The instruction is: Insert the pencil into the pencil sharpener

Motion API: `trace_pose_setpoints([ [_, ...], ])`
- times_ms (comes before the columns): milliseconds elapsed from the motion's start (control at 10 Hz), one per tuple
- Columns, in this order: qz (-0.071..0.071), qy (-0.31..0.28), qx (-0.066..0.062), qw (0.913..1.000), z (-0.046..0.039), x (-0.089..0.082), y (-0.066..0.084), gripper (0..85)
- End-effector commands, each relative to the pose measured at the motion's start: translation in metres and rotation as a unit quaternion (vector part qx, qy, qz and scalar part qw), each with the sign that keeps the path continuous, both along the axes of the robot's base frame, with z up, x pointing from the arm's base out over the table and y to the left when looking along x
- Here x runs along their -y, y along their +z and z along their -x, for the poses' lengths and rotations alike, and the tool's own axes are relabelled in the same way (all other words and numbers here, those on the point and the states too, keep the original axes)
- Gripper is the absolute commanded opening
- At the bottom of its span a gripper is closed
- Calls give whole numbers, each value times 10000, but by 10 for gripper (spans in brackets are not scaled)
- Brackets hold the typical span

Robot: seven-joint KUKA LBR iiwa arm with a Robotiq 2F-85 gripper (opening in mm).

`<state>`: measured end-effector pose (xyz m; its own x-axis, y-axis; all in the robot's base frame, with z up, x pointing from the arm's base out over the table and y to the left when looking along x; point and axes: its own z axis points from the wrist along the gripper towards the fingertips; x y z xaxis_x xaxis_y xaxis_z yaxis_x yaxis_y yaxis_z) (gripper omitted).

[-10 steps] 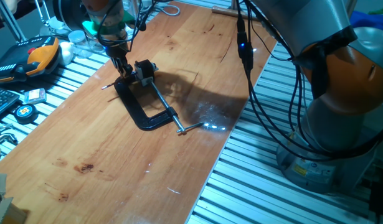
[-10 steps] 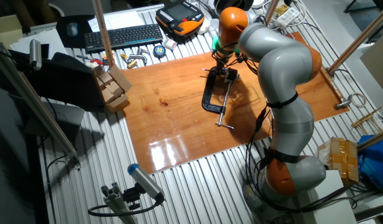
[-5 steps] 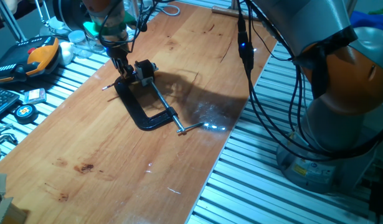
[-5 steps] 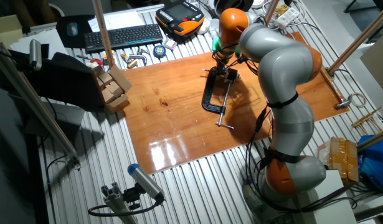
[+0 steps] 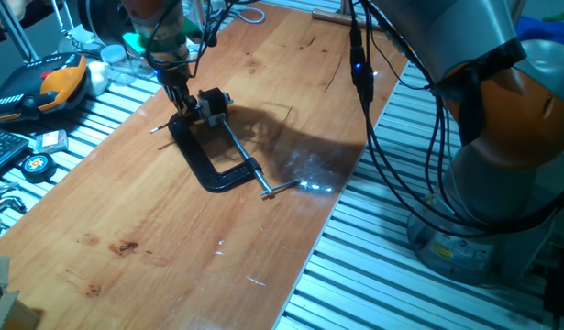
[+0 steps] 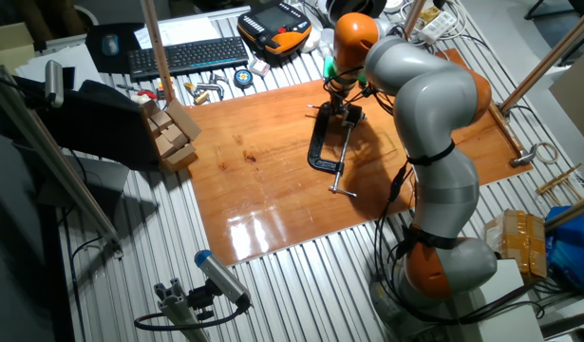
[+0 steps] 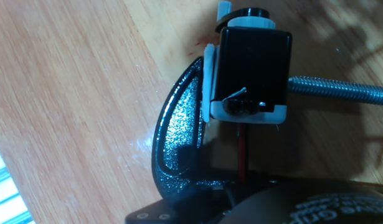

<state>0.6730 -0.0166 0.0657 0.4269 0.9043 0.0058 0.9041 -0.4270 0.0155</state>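
The small black-and-silver pencil sharpener (image 7: 250, 71) sits clamped in the black cast-iron C-clamp (image 5: 208, 158) on the wooden tabletop (image 5: 126, 220), against the clamp's threaded steel screw rod (image 7: 340, 89). The thin red pencil (image 7: 241, 152) runs from the two-finger gripper (image 5: 179, 101) up into the sharpener's near face. The gripper's fingers are opening around the pencil.

Bright overhead light, glare on the table (image 5: 309, 183), hand view blurred.

A robot arm (image 6: 434, 123) is showing smooth grey shells with orange joint bands. Black cables (image 5: 373, 119) are hanging alongside it. Its hand (image 5: 178, 96) is dark and slim.
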Motion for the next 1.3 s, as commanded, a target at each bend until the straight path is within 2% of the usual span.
trace_pose_setpoints([
  [0, 1, -8, 4, 10000, -1, -1, 3, 340],
  [100, 8, -8, 12, 10000, 2, -2, 3, 340],
  [200, 8, 7, 12, 10000, 3, -3, 3, 510],
  [1100, 27, 146, 96, 9998, -7, -20, 6, 510],
  [1200, 27, 146, 96, 9998, -14, -29, 24, 340],
])
